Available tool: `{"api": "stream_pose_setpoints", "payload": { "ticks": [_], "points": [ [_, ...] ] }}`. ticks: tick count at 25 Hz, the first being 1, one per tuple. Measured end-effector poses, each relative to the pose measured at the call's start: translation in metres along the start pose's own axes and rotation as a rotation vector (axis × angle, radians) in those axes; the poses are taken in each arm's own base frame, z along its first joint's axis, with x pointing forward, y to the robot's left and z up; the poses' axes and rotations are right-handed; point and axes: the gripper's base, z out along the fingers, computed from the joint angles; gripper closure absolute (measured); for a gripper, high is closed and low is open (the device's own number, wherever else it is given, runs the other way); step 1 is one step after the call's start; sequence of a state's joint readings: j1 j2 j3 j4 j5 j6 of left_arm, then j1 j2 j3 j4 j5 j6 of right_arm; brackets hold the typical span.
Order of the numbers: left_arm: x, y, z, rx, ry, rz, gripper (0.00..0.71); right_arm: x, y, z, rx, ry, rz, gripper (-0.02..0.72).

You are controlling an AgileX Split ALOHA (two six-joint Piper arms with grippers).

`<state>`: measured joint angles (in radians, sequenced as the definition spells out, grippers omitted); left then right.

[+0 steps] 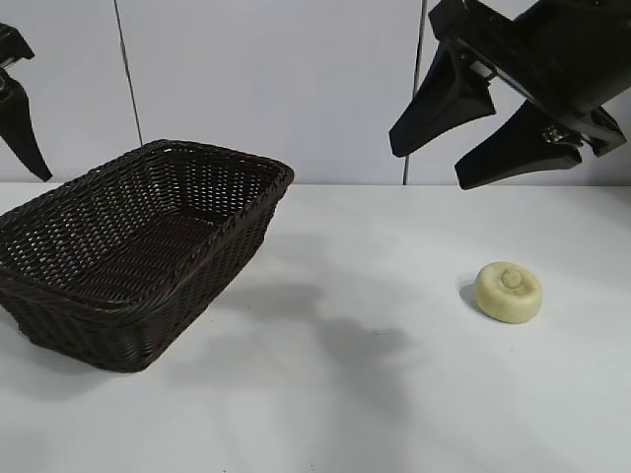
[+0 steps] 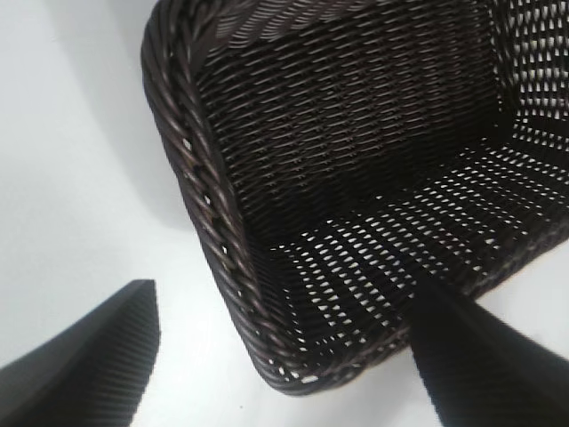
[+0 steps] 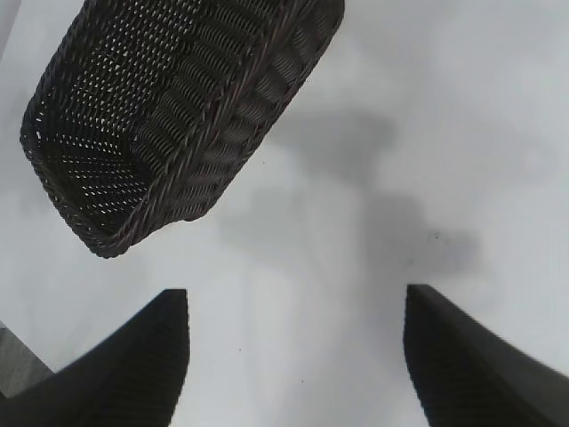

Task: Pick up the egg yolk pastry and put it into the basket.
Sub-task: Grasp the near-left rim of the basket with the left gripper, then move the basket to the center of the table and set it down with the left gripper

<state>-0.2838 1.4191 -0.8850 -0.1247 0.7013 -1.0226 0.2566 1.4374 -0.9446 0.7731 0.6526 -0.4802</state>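
The egg yolk pastry [image 1: 508,292], a pale yellow puck with a small knob on top, lies on the white table at the right. High above it and a little to the left hangs my right gripper [image 1: 426,168], open and empty; its wrist view shows only bare table between the fingers. The dark brown wicker basket [image 1: 148,158] stands at the left, empty inside. My left gripper [image 2: 284,298] is open and empty above a corner of the basket [image 2: 204,196], and in the exterior view only one black finger shows at the far left edge.
A white table [image 1: 375,394] carries everything, with a pale panelled wall behind it. Open table lies between the basket [image 3: 213,116] and the pastry, crossed by the arms' shadows.
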Motion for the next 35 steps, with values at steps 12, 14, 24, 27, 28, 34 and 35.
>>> {"api": "stream_pose_setpoints", "payload": {
  "ticks": [12,14,24,27,28,34,35],
  "points": [
    [-0.005,0.004,0.080,-0.143,0.070,-0.037,0.146,0.000,0.000,0.000,0.000,-0.001,0.000,0.206],
    [-0.005,0.006,0.088,-0.159,0.078,-0.042,0.146,0.000,0.000,0.000,0.000,-0.001,0.000,0.206],
    [-0.005,0.005,0.095,-0.157,0.085,-0.075,0.543,0.000,0.000,0.000,0.000,-0.001,0.000,0.206],
    [-0.006,0.002,0.095,-0.134,0.071,-0.086,0.611,0.000,0.000,0.000,0.000,-0.001,0.000,0.206],
    [-0.006,0.003,0.095,-0.139,0.076,-0.085,0.611,0.000,0.000,0.000,0.000,-0.001,0.000,0.206],
    [-0.009,-0.009,0.083,-0.130,0.087,-0.056,0.611,0.000,0.000,0.000,0.000,-0.001,0.000,0.206],
    [-0.010,-0.012,0.079,-0.125,0.088,-0.042,0.611,0.000,0.000,0.000,0.000,-0.001,0.000,0.206]
  ]
}}
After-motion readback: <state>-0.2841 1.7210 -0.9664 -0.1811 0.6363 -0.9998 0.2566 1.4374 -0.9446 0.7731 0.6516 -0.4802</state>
